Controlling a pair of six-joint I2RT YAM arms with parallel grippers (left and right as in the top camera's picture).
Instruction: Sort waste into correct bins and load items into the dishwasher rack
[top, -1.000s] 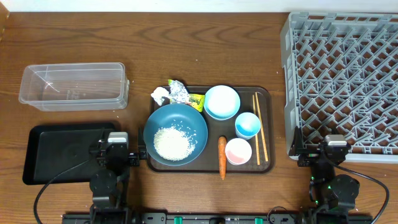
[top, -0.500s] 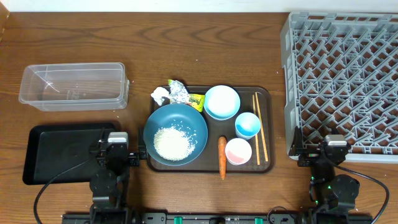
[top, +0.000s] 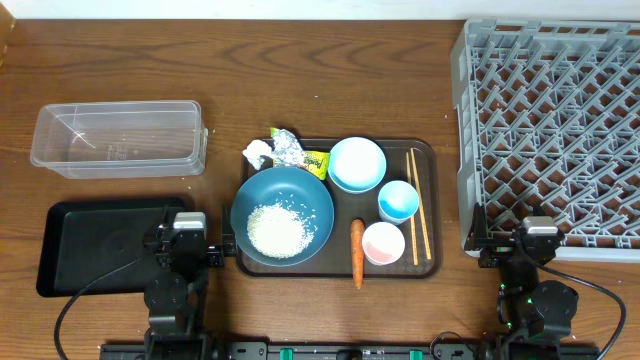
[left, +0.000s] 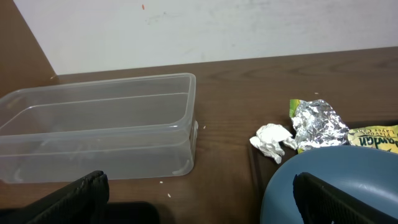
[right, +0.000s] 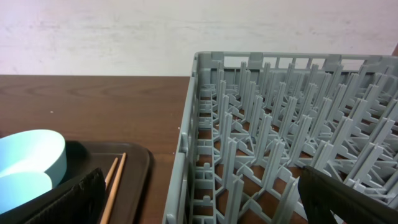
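left gripper (top: 185, 238) spread wide, empty | right gripper (top: 537, 240) likewise | large round dark-blue bowl (top: 283, 215) just right of left gripper, the nearer arm

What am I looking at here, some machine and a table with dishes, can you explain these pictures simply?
Two robot arms sit at a table's near edge. One picture looks straight down; the other two come from a camera on each wrist. The left gripper and right gripper are open, holding nothing. A brown tray carries a dark-blue bowl with rice, a light-blue bowl, two cups, chopsticks and a carrot; tissue, foil and a snack packet lie at its far corner. A clear tub and black tray sit left, a grey rack right.
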